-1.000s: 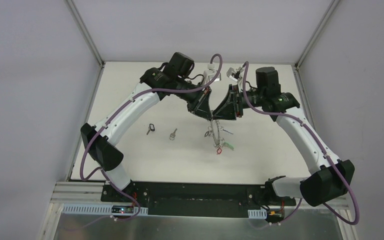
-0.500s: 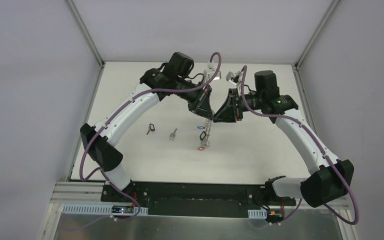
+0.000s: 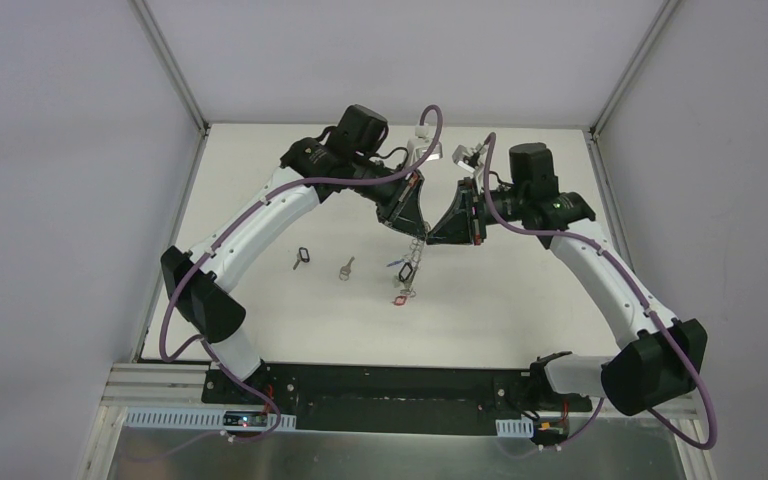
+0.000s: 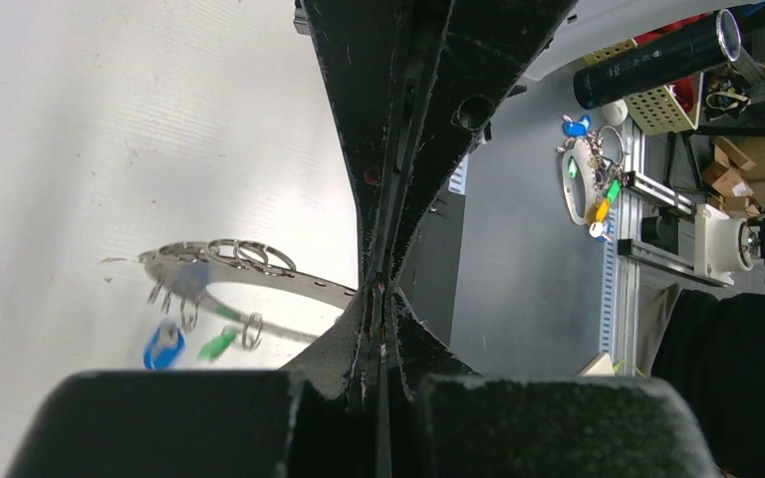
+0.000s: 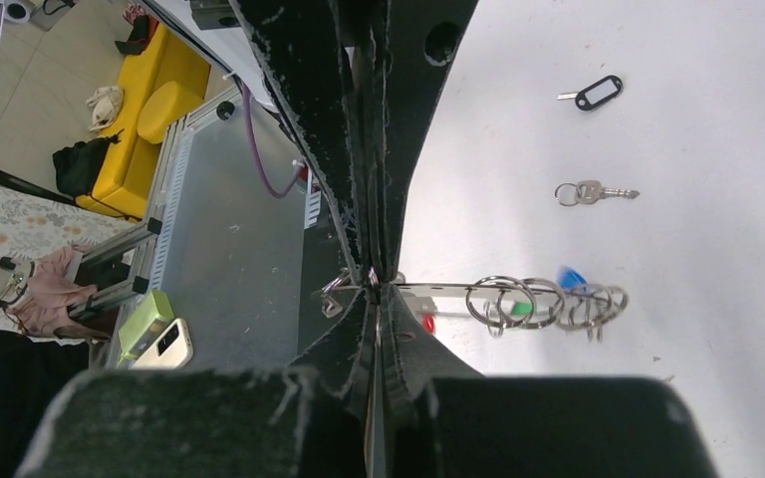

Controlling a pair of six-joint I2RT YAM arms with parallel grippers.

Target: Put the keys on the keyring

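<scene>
**Grey wire keyring (image 3: pixel 410 262), pinched by two grippers**

Item: one thin metal hoop, seen edge-on from the right wrist camera only and strung with small split rings and strung keys (image 5: pixel 548 299). Tags noted on it were blue (image 4: pixel 163 346), green (image 4: pixel 217 344) and red (image 3: pixel 400 297).

Position: over the middle of the white table (image 3: pixel 520 300), hanging down and toward the near edge from the point where the two arms met. Whether its lower end touched the surface could not be told.

Left gripper (image 4: pixel 379 289): jaws pressed together on the hoop's wire, with no gap visible.

Right gripper (image 5: pixel 372 281): jaws likewise clamped on the wire, just beside the left fingertips – a hooked end of the hoop showed past them.

Loose on the table, left of the hoop and well apart from it: a black-tagged key (image 3: pixel 302 258) and, nearer the hoop, a plain key (image 3: pixel 346 267) on its own small ring.
</scene>
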